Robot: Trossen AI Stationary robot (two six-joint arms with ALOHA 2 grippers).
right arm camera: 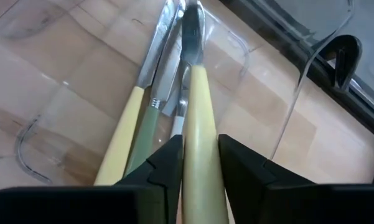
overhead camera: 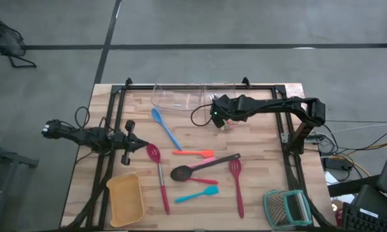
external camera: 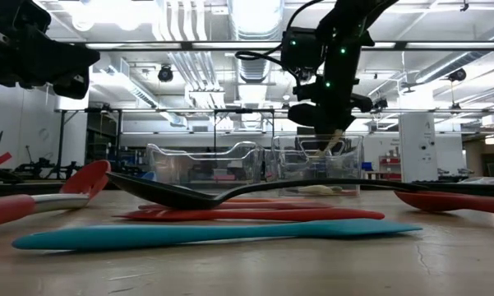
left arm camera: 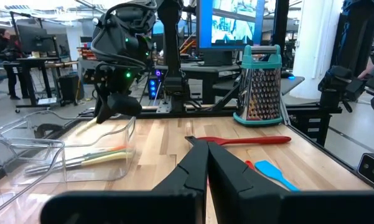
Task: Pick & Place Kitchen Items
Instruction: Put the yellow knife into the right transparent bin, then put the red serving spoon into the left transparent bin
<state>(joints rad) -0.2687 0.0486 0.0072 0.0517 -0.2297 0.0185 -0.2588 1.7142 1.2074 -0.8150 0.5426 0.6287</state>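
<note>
Early stage: right pincer (right arm camera: 198,163) grips a yellow-handled knife (right arm camera: 196,99) over the clear tub (overhead camera: 180,98) at top centre holding three cutlery pieces; spoons, spatulas remain mid-bench; left pincer (left arm camera: 206,163) shut, empty.

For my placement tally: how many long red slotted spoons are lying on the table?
2. One red slotted spoon lies beside the yellow tray; the other lies near the grater. None looks hidden.
</note>
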